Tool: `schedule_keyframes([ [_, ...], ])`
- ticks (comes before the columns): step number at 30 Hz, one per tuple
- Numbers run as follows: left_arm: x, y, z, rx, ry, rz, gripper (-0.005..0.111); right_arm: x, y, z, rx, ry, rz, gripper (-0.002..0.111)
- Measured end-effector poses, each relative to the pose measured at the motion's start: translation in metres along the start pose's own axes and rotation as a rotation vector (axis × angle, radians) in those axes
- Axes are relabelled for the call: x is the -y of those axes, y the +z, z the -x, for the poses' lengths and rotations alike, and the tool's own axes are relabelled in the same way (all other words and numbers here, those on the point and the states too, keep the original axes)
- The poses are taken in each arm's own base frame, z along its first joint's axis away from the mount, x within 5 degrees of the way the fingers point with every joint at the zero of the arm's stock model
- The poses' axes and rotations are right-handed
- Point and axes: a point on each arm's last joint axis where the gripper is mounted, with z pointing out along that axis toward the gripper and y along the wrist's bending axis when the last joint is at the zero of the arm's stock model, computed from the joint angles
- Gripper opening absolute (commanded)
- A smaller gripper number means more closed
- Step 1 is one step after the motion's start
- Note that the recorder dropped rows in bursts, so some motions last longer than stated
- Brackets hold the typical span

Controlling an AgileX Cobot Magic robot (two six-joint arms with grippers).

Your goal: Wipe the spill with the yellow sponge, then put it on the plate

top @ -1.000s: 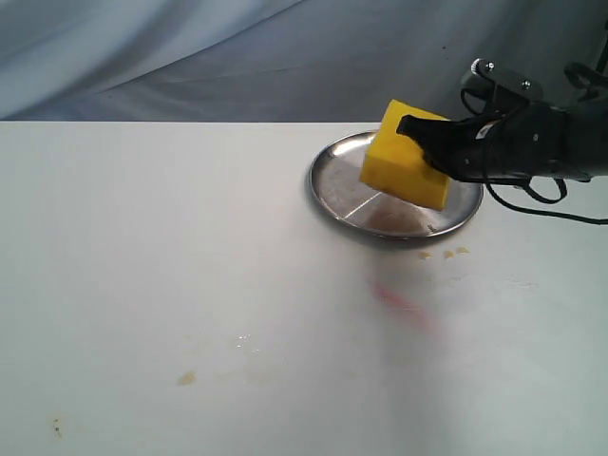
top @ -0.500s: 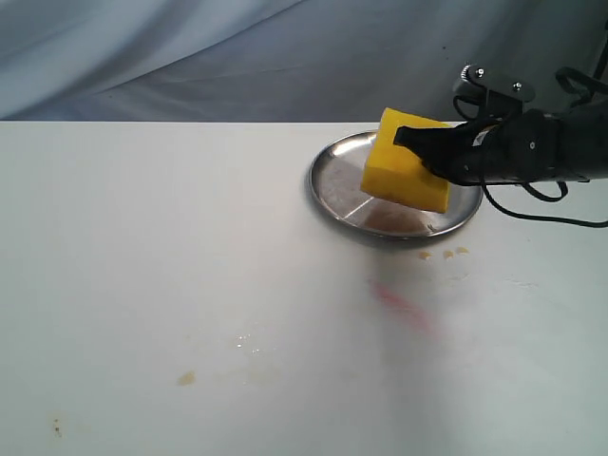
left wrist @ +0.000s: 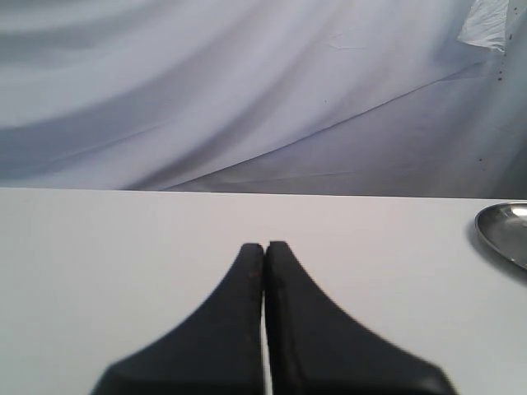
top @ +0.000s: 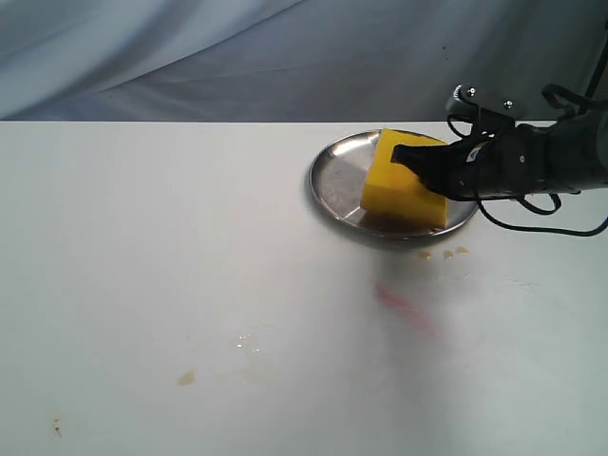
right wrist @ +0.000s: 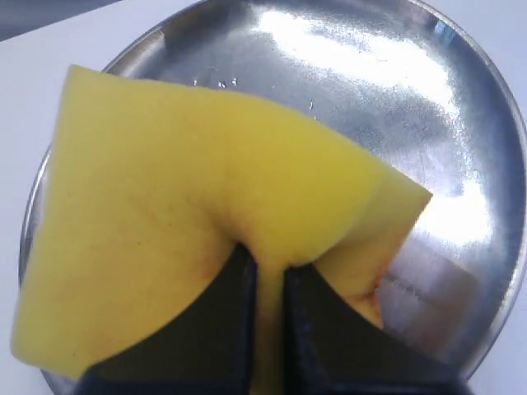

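1. Beneath both sets of fingers, a white table (top: 142, 237) fills most of the exterior view, with a pale grey draped cloth (top: 190, 57) hanging behind it.
2. Directly under the right fingers sits the plate (top: 332, 176), a round shiny silver dish with a raised rim. The right wrist view shows its bright, reflective floor (right wrist: 395, 74). Its edge (left wrist: 504, 230) also shows in the left wrist view, well off to one side of the left fingers.
3. Between the right fingers is the yellow sponge (top: 399, 185), a thick bright yellow block over the plate. Its lower edge seems to meet the dish. In the right wrist view the foam (right wrist: 181, 189) bulges out past the fingertips on both sides and shows small brownish stains near the pinch.
4. The right gripper (top: 404, 155) is black and reaches in from the side. Its fingers are drawn narrow and squeeze the sponge hard, as the right wrist view (right wrist: 270, 263) shows.
5. The left gripper (left wrist: 264, 247) has its two black fingers pressed together with nothing between them, above bare table.
6. Well apart from both pairs of fingers, the spill (top: 404, 306) shows as a faint pink smear on the table, on the near side of the plate.
7. Just beside the plate's near rim lie a few tan droplets (top: 446, 253), and a small tan spot (top: 186, 378) sits far from both grippers.
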Motion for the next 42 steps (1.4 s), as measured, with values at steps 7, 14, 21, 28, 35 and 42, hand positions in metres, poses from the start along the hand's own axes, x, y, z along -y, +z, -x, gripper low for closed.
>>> schedule_keyframes([
  [7, 0.000, 0.000, 0.000, 0.000, 0.000, 0.000, 0.001, -0.001, -0.002, 0.002, 0.010, -0.119, 0.008, 0.000],
  [14, 0.000, 0.000, 0.000, 0.000, 0.000, 0.000, 0.001, -0.007, -0.014, 0.013, 0.055, -0.339, 0.030, 0.000],
  [21, 0.000, 0.000, 0.000, 0.000, 0.000, 0.000, 0.001, -0.009, -0.046, 0.016, 0.083, -0.472, 0.033, 0.000],
  [28, 0.000, 0.000, 0.000, 0.000, 0.000, 0.000, 0.001, -0.001, -0.084, 0.000, 0.071, -0.620, 0.024, 0.000],
  [35, 0.000, 0.000, 0.000, 0.000, 0.000, 0.000, 0.001, 0.025, -0.118, -0.011, 0.038, -0.611, -0.045, 0.000],
  [42, 0.000, 0.000, 0.000, 0.000, 0.000, 0.000, 0.001, 0.055, -0.125, -0.006, 0.047, -0.542, -0.115, 0.000],
])
